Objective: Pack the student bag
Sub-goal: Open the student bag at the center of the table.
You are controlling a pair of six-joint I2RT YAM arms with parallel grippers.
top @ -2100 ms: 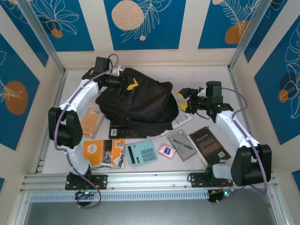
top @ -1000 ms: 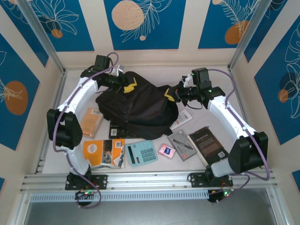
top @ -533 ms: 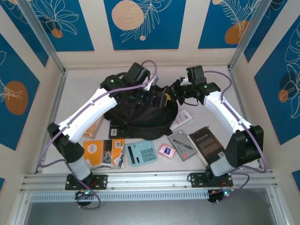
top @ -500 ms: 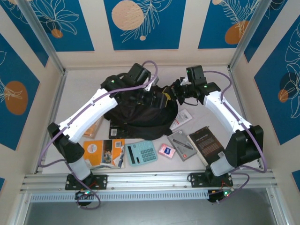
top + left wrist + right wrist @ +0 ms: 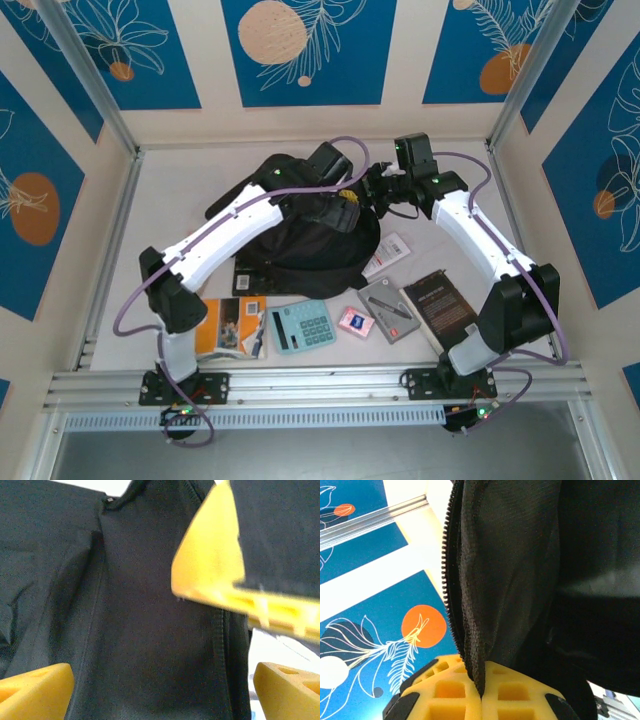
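- Left tool (image 5: 343, 207) (image 5: 160, 695): jaws spread wide, nothing between them. Its yellow fingertips (image 5: 35, 690) sit at either side of the wrist view, with the black fabric of the student bag (image 5: 140, 605) directly ahead of them.
- Right tool (image 5: 366, 193) (image 5: 480, 690): jaws closed, pinching a fold of the student bag (image 5: 520, 580) between its yellow pads. A zipper (image 5: 449, 555) runs along the edge of the held fold.
- The two tools are close together above the bag's right end. One finger of the right tool (image 5: 215, 565) shows just ahead of the left tool.
- Student bag (image 5: 290, 240): lies on the surface (image 5: 170, 200), below both tools and extending to the left of them.
- A calculator (image 5: 302, 326) and a dark book (image 5: 446, 310) lie on the surface, on the arm-base side of both tools and apart from them.
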